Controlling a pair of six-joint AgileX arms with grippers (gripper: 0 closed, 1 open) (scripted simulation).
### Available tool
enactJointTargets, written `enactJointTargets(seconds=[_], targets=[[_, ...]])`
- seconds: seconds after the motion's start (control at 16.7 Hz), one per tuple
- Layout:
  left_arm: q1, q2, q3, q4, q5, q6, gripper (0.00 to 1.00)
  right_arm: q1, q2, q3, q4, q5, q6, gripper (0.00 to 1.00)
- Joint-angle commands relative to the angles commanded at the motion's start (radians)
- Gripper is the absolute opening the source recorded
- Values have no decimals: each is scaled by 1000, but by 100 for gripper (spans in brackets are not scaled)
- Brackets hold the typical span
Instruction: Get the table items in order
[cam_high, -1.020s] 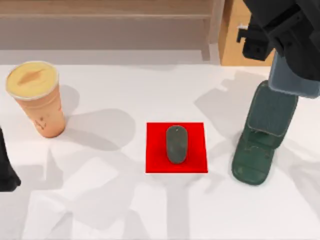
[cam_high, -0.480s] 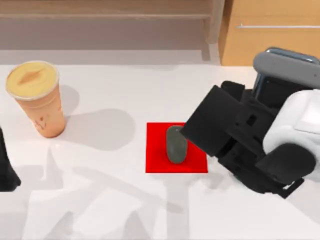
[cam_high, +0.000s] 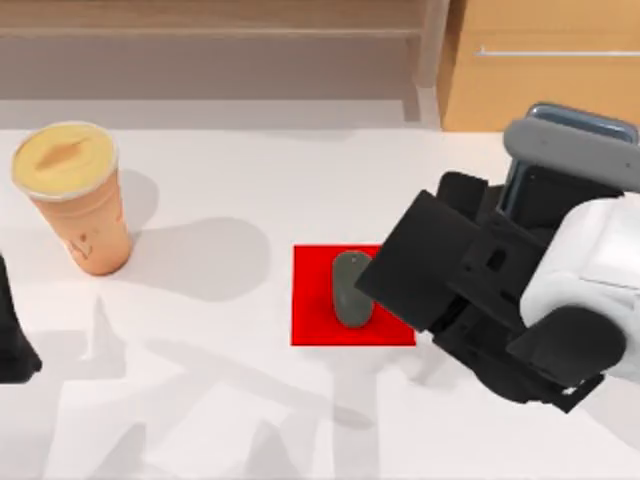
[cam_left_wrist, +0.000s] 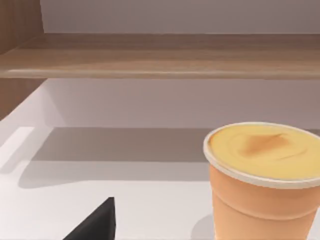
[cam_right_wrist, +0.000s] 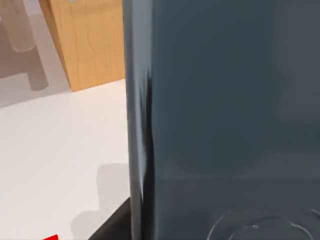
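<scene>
The right arm reaches low across the right side of the surface (cam_high: 250, 420), with the right gripper (cam_high: 535, 195) up against the phone (cam_high: 570, 145). The phone stands near the far right edge, in front of the wooden cabinet (cam_high: 540, 80). In the right wrist view the phone's dark grey-blue face (cam_right_wrist: 225, 100) sits very close to the camera, with the cabinet (cam_right_wrist: 85, 45) behind it, and whether the jaws are closed on it cannot be told. A second ago this arm was high in the far right corner, holding the phone over a dark green stand that lay in the open. Since then the arm has swung down over that spot. Compared with half a second ago, the arm has edged a little to the left, so its black body now covers slightly more of the right edge of the red square (cam_high: 310, 300). The phone has barely shifted in that time. The mouse (cam_high: 348, 290) lies lengthwise on the red square at the middle of the surface, where it was before. The cup (cam_high: 75, 195) stands upright at the far left with its yellow lid on, also unmoved. The left wrist view shows it close by (cam_left_wrist: 265, 175) in front of a wooden shelf (cam_left_wrist: 150, 55). The left gripper (cam_high: 12, 340) stays parked at the left edge of the surface, nearer than the cup, and how its jaws stand cannot be told.
</scene>
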Motion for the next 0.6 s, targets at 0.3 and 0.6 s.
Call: enactJointTargets(seconds=[0.3,0.6], targets=[[0,0,0,0,0,0,100,30,-55,98,13,58,1,0],[0,0,0,0,0,0,100,17,-83,95,118,47,-88,0]])
